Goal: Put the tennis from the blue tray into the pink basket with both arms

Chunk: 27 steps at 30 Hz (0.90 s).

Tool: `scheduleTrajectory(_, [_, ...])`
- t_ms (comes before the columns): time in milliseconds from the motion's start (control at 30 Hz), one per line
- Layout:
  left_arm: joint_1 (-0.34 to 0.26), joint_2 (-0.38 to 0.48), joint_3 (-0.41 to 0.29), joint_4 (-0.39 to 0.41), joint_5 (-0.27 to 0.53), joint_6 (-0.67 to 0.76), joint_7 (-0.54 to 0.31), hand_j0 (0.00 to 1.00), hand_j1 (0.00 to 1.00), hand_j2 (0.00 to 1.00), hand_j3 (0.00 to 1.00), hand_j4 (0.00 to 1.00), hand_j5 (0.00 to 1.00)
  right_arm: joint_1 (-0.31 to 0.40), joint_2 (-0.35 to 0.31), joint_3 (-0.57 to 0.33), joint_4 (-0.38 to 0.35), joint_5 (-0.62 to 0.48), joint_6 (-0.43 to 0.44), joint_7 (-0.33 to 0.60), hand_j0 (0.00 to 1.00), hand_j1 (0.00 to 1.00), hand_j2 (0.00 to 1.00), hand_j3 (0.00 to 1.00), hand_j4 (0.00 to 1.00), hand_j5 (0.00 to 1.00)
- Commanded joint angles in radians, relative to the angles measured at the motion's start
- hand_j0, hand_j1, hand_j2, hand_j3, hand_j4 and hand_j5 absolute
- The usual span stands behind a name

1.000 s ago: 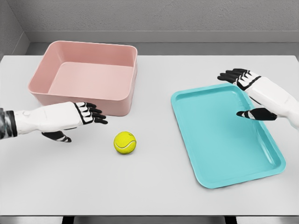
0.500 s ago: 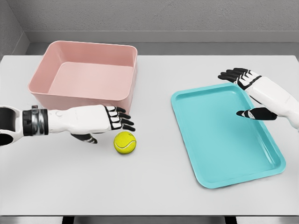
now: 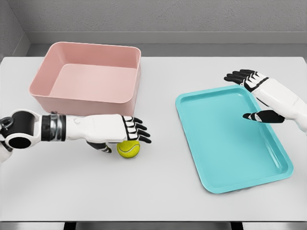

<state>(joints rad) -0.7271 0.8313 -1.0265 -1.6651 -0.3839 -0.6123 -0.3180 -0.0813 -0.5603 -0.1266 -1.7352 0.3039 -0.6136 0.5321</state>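
The yellow tennis ball lies on the grey table, between the pink basket and the blue tray. My left hand hovers right over the ball, its fingers spread and its thumb down on the ball's left side; the palm hides the ball's top. My right hand hangs open above the tray's far right edge, holding nothing. The tray has nothing on it. The basket has nothing in it.
The table's front edge runs along the bottom of the view. A grey wall stands behind the table's far edge.
My left hand has moved right from beside the basket's front to directly over the ball. The ball, the tray, the basket and the right hand have stayed put.
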Motion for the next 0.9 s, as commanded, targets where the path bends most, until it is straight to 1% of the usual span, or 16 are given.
scheduleTrajectory(0, [0.000, -0.006, -0.007, 0.010, 0.007, 0.001, 0.000, 1.00, 1.00, 1.00, 1.00, 1.00, 1.00, -0.002, 0.000, 0.001, -0.001, -0.008, 0.003, -0.001, 1.00, 1.00, 1.00, 1.00, 1.00, 1.00])
scheduleTrajectory(100, [0.002, -0.026, -0.009, 0.030, 0.005, 0.001, 0.000, 1.00, 1.00, 1.00, 1.00, 1.00, 1.00, 0.000, -0.001, -0.001, -0.003, -0.008, 0.003, -0.003, 1.00, 1.00, 1.00, 1.00, 1.00, 1.00])
scheduleTrajectory(133, [0.000, -0.029, -0.023, 0.034, 0.003, 0.001, 0.000, 1.00, 1.00, 1.00, 1.00, 1.00, 1.00, 0.000, -0.001, -0.001, -0.003, -0.008, 0.003, -0.003, 1.00, 1.00, 1.00, 1.00, 1.00, 1.00])
scheduleTrajectory(200, [-0.002, -0.040, -0.029, 0.042, 0.003, 0.001, 0.000, 1.00, 1.00, 1.00, 1.00, 1.00, 1.00, 0.000, -0.001, -0.001, -0.001, -0.008, 0.003, -0.003, 1.00, 1.00, 1.00, 1.00, 1.00, 1.00])
scheduleTrajectory(600, [0.000, -0.044, -0.063, 0.062, 0.003, 0.001, 0.000, 1.00, 1.00, 1.00, 1.00, 1.00, 1.00, 0.000, -0.001, -0.001, 0.000, -0.008, 0.003, -0.003, 1.00, 1.00, 1.00, 1.00, 1.00, 1.00])
scheduleTrajectory(667, [0.000, -0.044, -0.066, 0.062, 0.003, 0.001, -0.001, 0.94, 0.94, 0.94, 0.94, 0.94, 0.94, 0.000, -0.001, -0.001, 0.000, -0.008, 0.003, -0.003, 1.00, 1.00, 1.00, 1.00, 1.00, 1.00])
scheduleTrajectory(767, [0.000, -0.044, -0.066, 0.071, 0.005, 0.001, -0.026, 0.86, 0.86, 0.86, 0.86, 0.86, 0.86, 0.000, -0.001, -0.001, 0.000, -0.008, 0.003, -0.003, 1.00, 1.00, 1.00, 1.00, 1.00, 1.00])
scheduleTrajectory(833, [0.002, -0.044, -0.066, 0.084, 0.003, 0.001, -0.027, 0.77, 0.77, 0.77, 0.77, 0.77, 0.77, 0.002, -0.001, -0.001, 0.000, -0.008, 0.003, -0.003, 1.00, 1.00, 1.00, 1.00, 1.00, 1.00])
scheduleTrajectory(867, [0.000, -0.044, -0.064, 0.087, 0.007, 0.001, -0.042, 0.73, 0.73, 0.73, 0.73, 0.73, 0.73, 0.000, -0.001, -0.001, 0.000, -0.008, 0.003, -0.003, 1.00, 1.00, 1.00, 1.00, 1.00, 1.00])
